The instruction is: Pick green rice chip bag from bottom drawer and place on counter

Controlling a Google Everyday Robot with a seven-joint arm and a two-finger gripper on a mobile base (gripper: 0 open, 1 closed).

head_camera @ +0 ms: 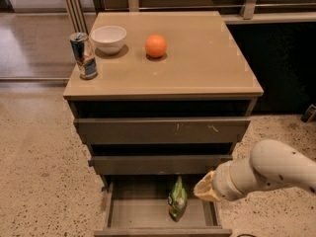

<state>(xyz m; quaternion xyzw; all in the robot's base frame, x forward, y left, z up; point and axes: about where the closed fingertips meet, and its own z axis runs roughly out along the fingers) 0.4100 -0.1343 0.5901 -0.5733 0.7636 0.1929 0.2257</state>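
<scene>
The green rice chip bag (177, 200) stands in the open bottom drawer (148, 216), near its middle right. My gripper (204, 188) is at the end of the white arm, low on the right. It sits just right of the bag, over the drawer's right side. The bag is not held. The counter (197, 63) is the beige top of the cabinet, above the three drawers.
On the counter stand a silver-blue drink can (84, 56) at the front left, a white bowl (109, 37) behind it and an orange (156, 46). The two upper drawers (158, 130) stick out slightly. Speckled floor surrounds the cabinet; a dark cabinet stands at right.
</scene>
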